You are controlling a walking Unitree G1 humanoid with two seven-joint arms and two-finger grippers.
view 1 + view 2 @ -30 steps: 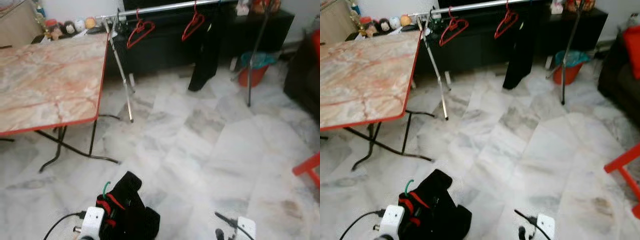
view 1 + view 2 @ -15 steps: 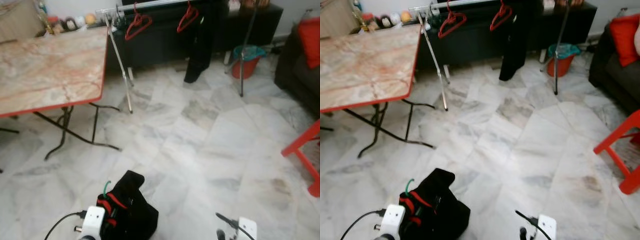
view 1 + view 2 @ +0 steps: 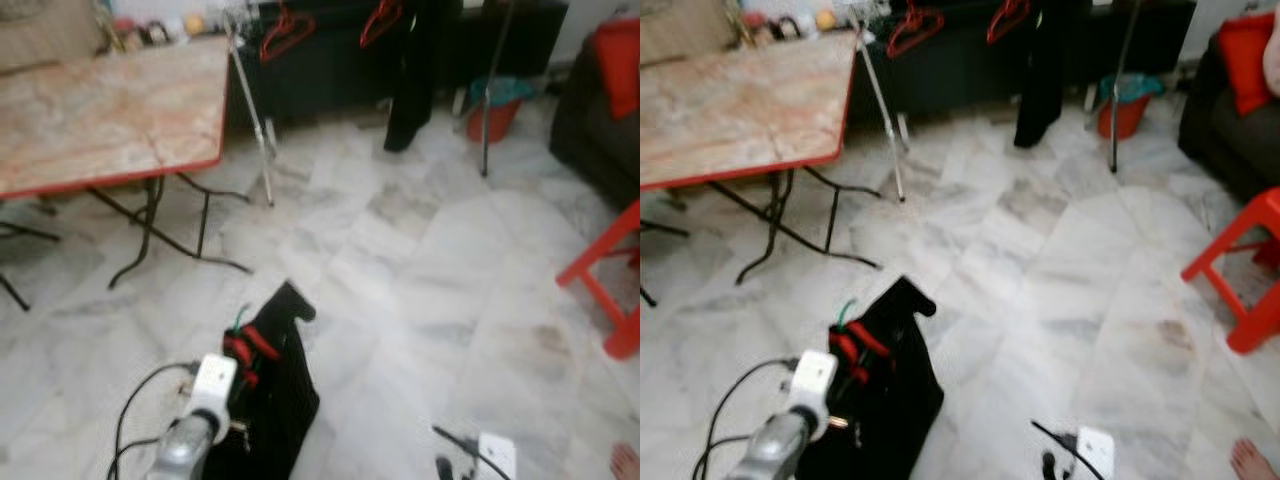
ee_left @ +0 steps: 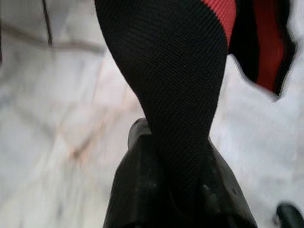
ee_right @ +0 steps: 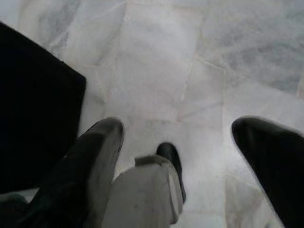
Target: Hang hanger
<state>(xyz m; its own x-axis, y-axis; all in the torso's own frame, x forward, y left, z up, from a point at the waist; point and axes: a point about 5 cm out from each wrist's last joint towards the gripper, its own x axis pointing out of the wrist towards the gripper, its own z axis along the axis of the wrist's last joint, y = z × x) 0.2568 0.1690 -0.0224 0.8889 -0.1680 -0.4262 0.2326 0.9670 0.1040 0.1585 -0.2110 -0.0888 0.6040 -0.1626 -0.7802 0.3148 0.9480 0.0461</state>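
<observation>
Marble floor (image 3: 420, 290) is seen ahead, and the clothes rack (image 3: 250, 110) at the far end is taken as landmark. On its rail two red hangers (image 3: 284, 30) are hung, and beside them, to the right, a black garment (image 3: 410, 75) is hung down almost to the floor. Left of the rack a folding table (image 3: 110, 110) with a marble-pattern top and red edge is placed, with small items at its far edge. Right of the rack an orange bucket (image 3: 497, 112) is seen behind a thin pole, and further right a dark sofa (image 3: 600, 130) with a red cushion. A red stool (image 3: 1240, 270) is placed well apart from the rack, nearer to the robot on the right side. Far from the rack, low in the head views, the left gripper (image 3: 845, 375) is held up, closed on the black cloth of a red-trimmed garment (image 3: 250, 345), which is on a green hanger; in the left wrist view the cloth (image 4: 175, 95) is seen clamped between the black fingers (image 4: 137, 190), with red parts behind it. The right gripper (image 5: 190, 147) is held low over the floor, its fingers (image 5: 90, 161) spread wide apart with nothing between them. A bare foot (image 3: 1252, 460) of a person is seen at the lower right corner.
</observation>
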